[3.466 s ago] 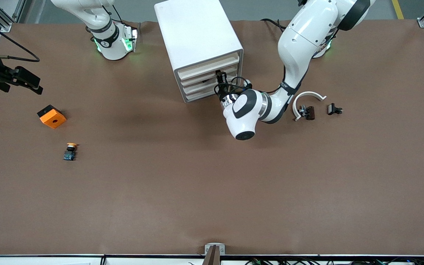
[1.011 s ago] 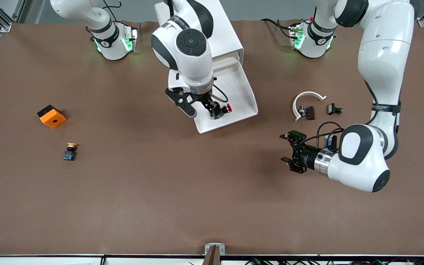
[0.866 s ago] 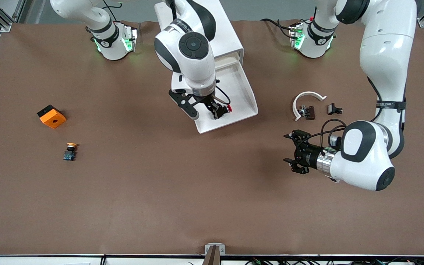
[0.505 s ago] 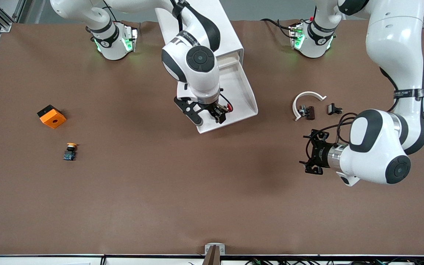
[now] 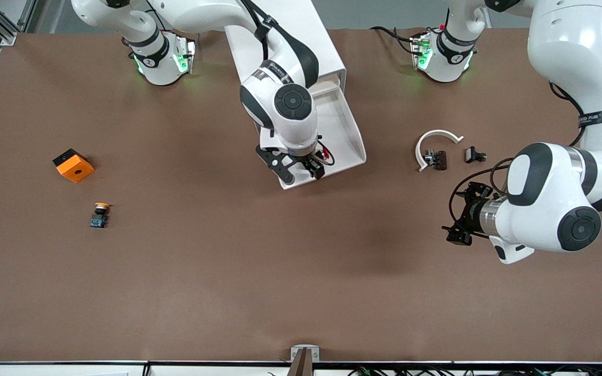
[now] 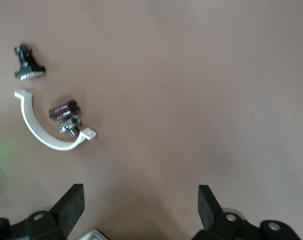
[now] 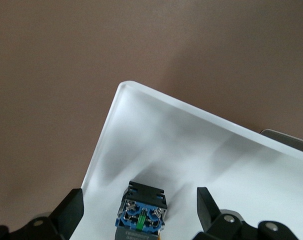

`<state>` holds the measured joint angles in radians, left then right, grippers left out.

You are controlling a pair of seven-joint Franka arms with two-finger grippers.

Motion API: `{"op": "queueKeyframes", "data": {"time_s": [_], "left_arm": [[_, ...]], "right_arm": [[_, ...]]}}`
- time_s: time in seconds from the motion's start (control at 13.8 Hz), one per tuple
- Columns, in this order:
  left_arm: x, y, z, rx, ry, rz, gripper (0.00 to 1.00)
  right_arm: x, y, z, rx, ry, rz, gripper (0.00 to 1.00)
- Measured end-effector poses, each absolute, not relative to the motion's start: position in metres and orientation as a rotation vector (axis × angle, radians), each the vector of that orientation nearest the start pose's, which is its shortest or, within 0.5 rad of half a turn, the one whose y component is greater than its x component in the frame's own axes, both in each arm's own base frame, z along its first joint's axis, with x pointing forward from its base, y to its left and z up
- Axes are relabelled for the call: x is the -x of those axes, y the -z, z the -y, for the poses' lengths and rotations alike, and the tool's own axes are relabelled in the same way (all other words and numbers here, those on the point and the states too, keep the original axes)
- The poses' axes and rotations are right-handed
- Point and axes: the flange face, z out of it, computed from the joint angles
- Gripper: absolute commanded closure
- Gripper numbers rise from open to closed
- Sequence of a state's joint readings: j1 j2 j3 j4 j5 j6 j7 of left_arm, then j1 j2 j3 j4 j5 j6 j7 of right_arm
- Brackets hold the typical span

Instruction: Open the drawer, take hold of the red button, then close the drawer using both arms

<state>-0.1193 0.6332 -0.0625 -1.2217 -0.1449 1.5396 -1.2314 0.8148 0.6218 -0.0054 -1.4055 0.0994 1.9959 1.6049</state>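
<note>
The button (image 7: 143,207) lay in the pulled-out drawer (image 5: 344,137) between the wide-open fingers of the right gripper (image 5: 303,168), close to the drawer's corner wall, so a finger could strike that wall, while the left gripper (image 5: 460,222), also open, waited over bare table.

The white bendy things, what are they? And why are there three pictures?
They are two robot arms, each ending in a two-finger gripper. The big picture looks down from a high camera; the two small ones come from cameras on the arms' wrists.

The right gripper is over the pulled-out drawer of a white cabinet. Its fingers are open on either side of the button, which lies in the drawer.

The left gripper hovers open over the brown table, holding nothing.

Also on the table: an orange block, an orange-capped button, a white curved piece and small dark parts.
</note>
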Motion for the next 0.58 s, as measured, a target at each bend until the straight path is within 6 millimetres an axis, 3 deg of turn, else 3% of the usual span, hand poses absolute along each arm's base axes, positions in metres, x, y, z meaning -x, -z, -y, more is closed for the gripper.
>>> {"op": "queueKeyframes", "data": {"time_s": [0.07,0.29,0.58], "left_arm": [[-0.683,-0.385,0.131,2.66,-0.549,1.471,0.0],[-0.683,-0.393,0.118,2.745,-0.551,1.353,0.0],[-0.683,-0.398,0.106,2.869,-0.541,1.135,0.0]], "right_arm": [[-0.489,-0.336,-0.525,2.866,-0.145,-1.271,0.21],[-0.484,-0.338,-0.532,2.843,-0.178,-1.269,0.53],[-0.483,-0.339,-0.536,2.818,-0.202,-1.273,0.55]]}}
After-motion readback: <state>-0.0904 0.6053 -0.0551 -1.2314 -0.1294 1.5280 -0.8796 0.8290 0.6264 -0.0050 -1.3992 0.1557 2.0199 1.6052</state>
